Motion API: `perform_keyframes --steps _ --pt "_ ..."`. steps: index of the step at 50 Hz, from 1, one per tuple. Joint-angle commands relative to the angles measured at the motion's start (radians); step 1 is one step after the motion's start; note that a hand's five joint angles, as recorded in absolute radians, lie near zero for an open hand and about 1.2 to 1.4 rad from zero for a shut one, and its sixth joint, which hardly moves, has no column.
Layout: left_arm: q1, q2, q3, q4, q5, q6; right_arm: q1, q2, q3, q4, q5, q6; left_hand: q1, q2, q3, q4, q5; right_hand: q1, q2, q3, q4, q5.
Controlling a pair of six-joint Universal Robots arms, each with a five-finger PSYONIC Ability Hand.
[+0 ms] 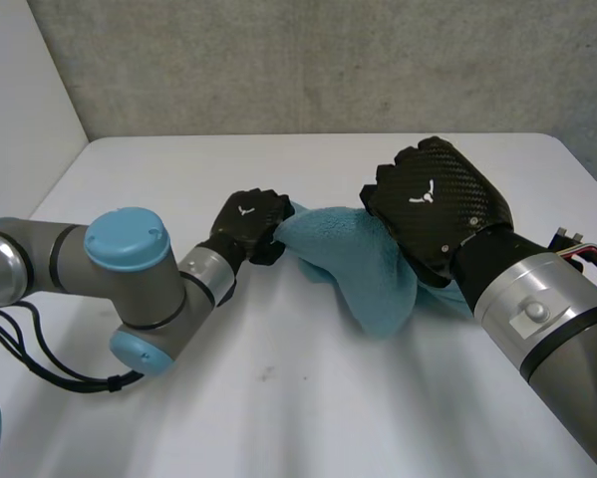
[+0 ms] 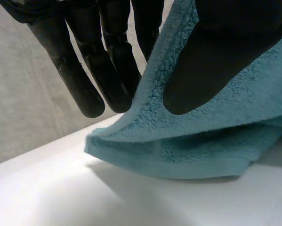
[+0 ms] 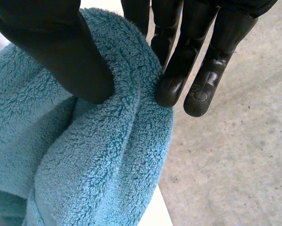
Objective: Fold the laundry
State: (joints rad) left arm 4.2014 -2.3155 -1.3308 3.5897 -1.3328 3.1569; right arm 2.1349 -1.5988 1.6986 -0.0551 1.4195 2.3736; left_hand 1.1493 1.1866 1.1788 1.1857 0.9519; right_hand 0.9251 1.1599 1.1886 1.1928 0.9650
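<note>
Fluffy terry towel (image 1: 363,264), smooth table (image 1: 278,398)

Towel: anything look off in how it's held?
No damage. The towel sags bunched between the hands: the left hand pinches it flat near an edge, but the right hand pinches a thick rumpled fold, so it hangs unevenly.

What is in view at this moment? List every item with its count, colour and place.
towel: 1, teal blue, held between the two hands, sagging toward the table
table: 1, white, under both arms
wall: 1, grey, behind the table
left arm: 1, grey with light-blue caps, reaching in over the table
right arm: 1, grey, over the table
left hand: 1, black, pinching the towel's edge
right hand: 1, black, pinching the towel's other side
</note>
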Motion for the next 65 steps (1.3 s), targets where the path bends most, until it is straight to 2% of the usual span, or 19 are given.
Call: perform_keyframes --steps 1,4,7,11,13,16,17,23,25,28,30,32,36,43,46,47,51,59,65 --pt "0.012 0.016 -0.008 0.023 -0.136 0.012 -0.068 0.104 0.013 -0.011 -0.01 -0.014 0.247 0.21 0.217 0.211 0.27 0.471 0.236 0.208 0.203 0.257" --pt "0.034 0.051 -0.007 0.026 -0.166 0.014 -0.09 0.196 -0.026 -0.011 -0.005 -0.02 0.247 0.21 0.217 0.211 0.27 0.471 0.236 0.208 0.203 0.257" --pt "0.074 0.076 0.03 0.03 -0.164 0.021 -0.087 0.316 -0.175 -0.02 0.009 -0.016 0.247 0.21 0.217 0.211 0.27 0.471 0.236 0.208 0.203 0.257" --pt "0.078 0.09 0.171 0.03 -0.161 0.09 -0.087 0.44 -0.432 -0.074 0.039 0.003 0.247 0.21 0.217 0.211 0.27 0.471 0.236 0.208 0.203 0.257" --pt "0.078 0.099 0.237 0.032 -0.164 0.129 -0.086 0.486 -0.592 -0.165 0.094 0.024 0.247 0.21 0.217 0.211 0.27 0.471 0.236 0.208 0.203 0.257" --pt "0.077 0.131 0.35 0.037 -0.172 0.193 -0.085 0.497 -0.703 -0.303 0.16 0.048 0.247 0.21 0.217 0.211 0.27 0.471 0.236 0.208 0.203 0.257" --pt "0.078 0.142 0.372 0.044 -0.175 0.202 -0.087 0.497 -0.727 -0.409 0.189 0.062 0.247 0.21 0.217 0.211 0.27 0.471 0.236 0.208 0.203 0.257" --pt "0.078 0.239 0.384 0.185 -0.23 0.23 -0.085 0.403 -0.607 -0.721 0.19 0.091 0.247 0.21 0.217 0.211 0.27 0.471 0.236 0.208 0.203 0.257" --pt "0.081 0.322 0.264 0.277 -0.249 0.233 -0.085 0.343 -0.485 -0.746 0.155 0.093 0.247 0.21 0.217 0.211 0.27 0.471 0.236 0.208 0.203 0.257" --pt "0.085 0.347 0.197 0.279 -0.247 0.233 -0.084 0.32 -0.406 -0.747 0.121 0.092 0.247 0.21 0.217 0.211 0.27 0.471 0.236 0.208 0.203 0.257" --pt "0.088 0.373 0.061 0.256 -0.236 0.235 -0.084 0.307 -0.324 -0.747 0.084 0.087 0.247 0.21 0.217 0.211 0.27 0.471 0.236 0.208 0.203 0.257" --pt "0.089 0.378 -0.01 0.235 -0.233 0.235 -0.089 0.304 -0.138 -0.72 0.044 0.079 0.247 0.21 0.217 0.211 0.27 0.471 0.236 0.208 0.203 0.257" --pt "0.097 0.38 -0.192 0.173 -0.233 0.236 -0.098 0.315 0.01 -0.649 0.044 0.079 0.247 0.21 0.217 0.211 0.27 0.471 0.236 0.208 0.203 0.257" --pt "0.101 0.378 -0.461 0.095 -0.23 0.235 -0.099 0.362 0.148 -0.502 0.045 0.066 0.247 0.21 0.217 0.211 0.27 0.471 0.236 0.208 0.203 0.257" --pt "0.091 0.381 -0.52 0.077 -0.23 0.235 -0.096 0.362 0.19 -0.336 0.055 0.035 0.247 0.21 0.217 0.211 0.27 0.443 0.208 0.18 0.175 0.229" --pt "0.089 0.384 -0.533 0.073 -0.23 0.235 -0.095 0.35 0.19 -0.294 0.058 0.033 0.247 0.21 0.217 0.211 0.27 0.376 0.141 0.112 0.108 0.162" --pt "0.083 0.409 -0.561 0.054 -0.23 0.235 -0.09 0.206 0.159 -0.044 0.075 0.052 0.247 0.21 0.217 0.211 0.27 -0.304 -0.538 -0.567 -0.571 -0.518" --pt "0.075 0.517 -0.622 -0.012 -0.23 0.233 -0.104 0.096 -0.003 0.089 0.035 0.183 0.247 0.21 0.217 0.211 0.27 -0.751 -0.985 -1.014 -1.018 -0.965" --pt "0.048 0.574 -0.663 -0.034 -0.23 0.236 -0.153 0.117 -0.161 0.165 -0.082 0.184 0.247 0.21 0.217 0.211 0.27 -0.751 -0.985 -1.014 -1.018 -0.965"
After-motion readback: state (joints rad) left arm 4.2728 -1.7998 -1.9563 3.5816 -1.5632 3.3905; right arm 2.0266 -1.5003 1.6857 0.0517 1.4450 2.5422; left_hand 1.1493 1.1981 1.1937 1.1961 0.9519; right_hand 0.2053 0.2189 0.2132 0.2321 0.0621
